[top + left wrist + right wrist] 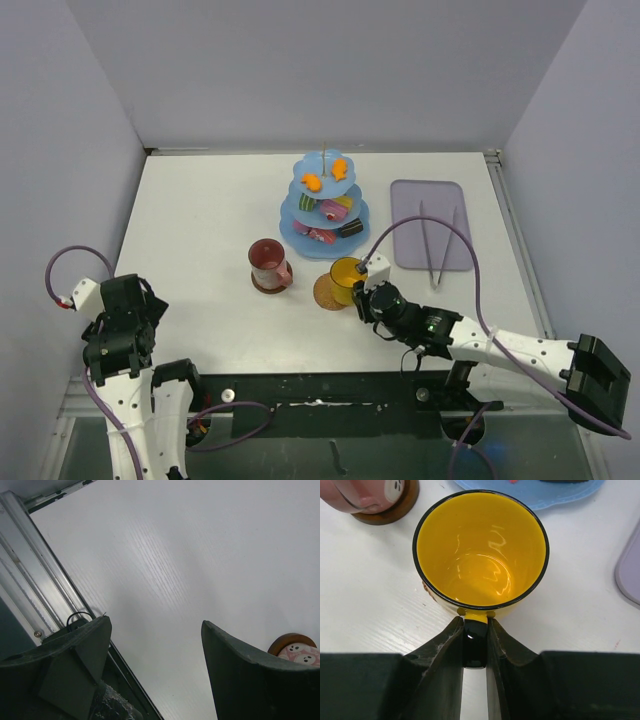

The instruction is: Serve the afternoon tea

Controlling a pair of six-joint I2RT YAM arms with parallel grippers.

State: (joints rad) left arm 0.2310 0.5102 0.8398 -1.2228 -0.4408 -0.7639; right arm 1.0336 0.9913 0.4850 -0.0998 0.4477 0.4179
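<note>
The light-blue three-tier stand [324, 205] of toy cakes [325, 182] stands mid-table. Just in front of it are the dark-red mug [268, 262] on a coaster [272, 284] and the yellow mug [480, 550]. My right gripper [475, 630] is clamped on the yellow mug's black handle [475, 650], and my left gripper [156, 625] hangs spread wide at the near left.

One light-blue three-tier stand [292, 228] carries about eight toy cakes [311, 182] countable from above, two on the top tier and three on each lower one. In front are one yellow mug [345, 272] and one dark-red mug [267, 262], two in all, the dark-red one on one of two round brown coasters [323, 292], the yellow one held over the edge of the other. One lilac tray [410, 200] holds one pair of metal tongs [438, 250]. All share one white table [200, 200].
</note>
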